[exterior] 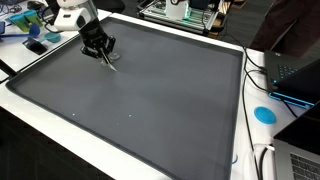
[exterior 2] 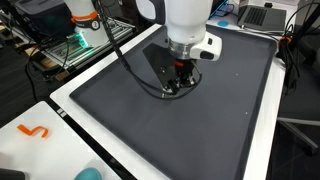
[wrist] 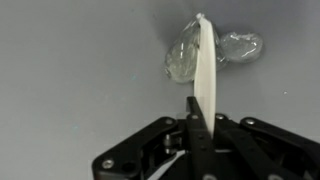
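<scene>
The jaws are closed on a thin white flat strip (wrist: 205, 62), clamping its near end between the black fingertips of the Robotiq gripper (wrist: 196, 108). The strip stands edge-on in the wrist view and runs forward from the gripper. Its far tip touches a small clear crumpled plastic lump (wrist: 236, 46), which lies on the dark grey rubber mat (wrist: 70, 60). In both exterior views the gripper (exterior: 102, 51) (exterior 2: 178, 86) sits low over the mat, away from the corners. Progress, as judged: the strip is grasped and in contact with the lump. The lump lies on the mat, not picked up.
</scene>
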Action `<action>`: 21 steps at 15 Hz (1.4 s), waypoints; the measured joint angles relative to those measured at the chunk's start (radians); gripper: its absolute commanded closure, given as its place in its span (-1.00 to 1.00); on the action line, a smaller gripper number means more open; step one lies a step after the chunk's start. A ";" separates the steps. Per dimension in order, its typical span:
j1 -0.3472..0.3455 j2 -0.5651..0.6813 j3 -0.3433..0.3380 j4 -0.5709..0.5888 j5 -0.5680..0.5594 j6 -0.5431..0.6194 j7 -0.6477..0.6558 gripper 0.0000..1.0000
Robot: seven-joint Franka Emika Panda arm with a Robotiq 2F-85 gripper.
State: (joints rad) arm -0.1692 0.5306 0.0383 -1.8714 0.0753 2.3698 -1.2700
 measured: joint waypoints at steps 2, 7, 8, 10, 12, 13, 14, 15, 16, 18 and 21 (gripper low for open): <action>-0.001 -0.001 -0.005 -0.002 0.000 0.000 0.012 0.98; -0.013 -0.006 -0.010 -0.010 0.001 0.000 0.040 0.98; -0.016 -0.008 -0.010 -0.012 0.001 0.000 0.046 0.98; -0.023 -0.010 -0.012 -0.016 0.001 0.000 0.054 0.98; -0.031 -0.013 -0.014 -0.021 0.002 0.000 0.061 0.98; -0.035 -0.014 -0.015 -0.023 0.002 0.000 0.067 0.98; -0.039 -0.015 -0.017 -0.025 0.003 0.000 0.071 0.98; -0.043 -0.016 -0.018 -0.027 0.004 0.000 0.073 0.98; -0.047 -0.017 -0.018 -0.029 0.006 0.000 0.073 0.98; -0.054 -0.019 -0.020 -0.032 0.009 0.000 0.075 0.98; -0.058 -0.021 -0.029 -0.037 0.009 0.001 0.092 0.98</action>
State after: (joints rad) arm -0.2270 0.5097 0.0097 -1.9081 0.0844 2.3711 -1.1778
